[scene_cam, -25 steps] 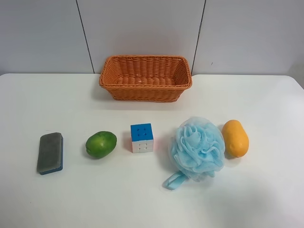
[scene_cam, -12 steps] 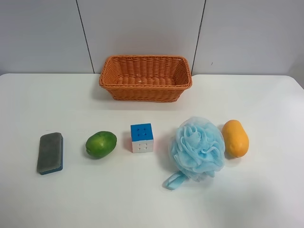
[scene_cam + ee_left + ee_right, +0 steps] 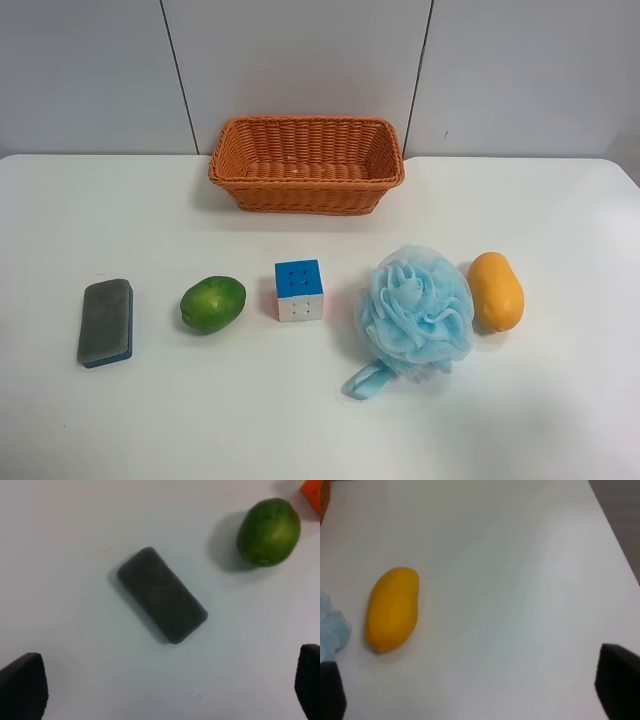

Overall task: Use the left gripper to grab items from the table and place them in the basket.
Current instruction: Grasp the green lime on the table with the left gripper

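Note:
Five items lie in a row on the white table [image 3: 300, 430]: a grey-and-blue eraser block [image 3: 106, 321], a green oval fruit [image 3: 212, 303], a puzzle cube [image 3: 299, 290], a light blue bath pouf [image 3: 416, 312] and an orange mango [image 3: 496, 290]. The wicker basket [image 3: 306, 165] stands empty behind them. No arm shows in the exterior high view. In the left wrist view my left gripper [image 3: 165, 690] is open and empty above the table, with the eraser [image 3: 161, 594] between and ahead of its fingertips [image 3: 22, 685] and the green fruit [image 3: 268, 532] beyond.
In the right wrist view my right gripper [image 3: 475, 690] is open and empty above the table, with the mango [image 3: 392, 608] and an edge of the pouf [image 3: 330, 630] to one side. The table's edge [image 3: 615, 535] runs close by.

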{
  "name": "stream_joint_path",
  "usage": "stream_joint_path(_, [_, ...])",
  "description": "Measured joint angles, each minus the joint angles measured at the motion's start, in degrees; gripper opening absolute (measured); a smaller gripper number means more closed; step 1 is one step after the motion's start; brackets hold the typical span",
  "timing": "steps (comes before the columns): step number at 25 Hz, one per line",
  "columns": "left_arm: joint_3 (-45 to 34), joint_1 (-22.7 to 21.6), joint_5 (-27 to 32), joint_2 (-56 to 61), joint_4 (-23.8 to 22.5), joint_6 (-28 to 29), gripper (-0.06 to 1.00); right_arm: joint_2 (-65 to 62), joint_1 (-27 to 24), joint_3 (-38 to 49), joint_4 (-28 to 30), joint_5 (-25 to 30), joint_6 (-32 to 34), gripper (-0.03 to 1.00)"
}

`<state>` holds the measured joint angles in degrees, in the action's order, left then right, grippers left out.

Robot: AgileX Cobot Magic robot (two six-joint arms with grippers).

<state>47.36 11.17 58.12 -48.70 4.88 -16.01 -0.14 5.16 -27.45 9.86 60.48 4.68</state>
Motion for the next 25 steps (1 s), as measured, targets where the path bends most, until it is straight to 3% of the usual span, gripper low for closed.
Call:
stream_joint_path(6, [6.14,10.97,-2.15,-15.39,-4.01,0.12,0.99,0.00,0.00,0.00,0.00,0.00,0.00,0.99])
stream_joint_path(10, [9.60,15.07,-3.70,-24.88,-5.56,1.27,0.99,0.00,0.00,0.00,0.44,0.00,0.00,0.99])
stream_joint_path(17, [11.51,18.88,-7.22,-36.64,-5.42,1.52,0.99,0.00,0.00,0.00,0.67,0.00,0.00,0.99])
stream_joint_path(25, [11.69,19.46,-12.27,-44.29,-4.14,1.56,0.99,0.00,0.00,0.00,0.67,0.00,0.00,0.99])
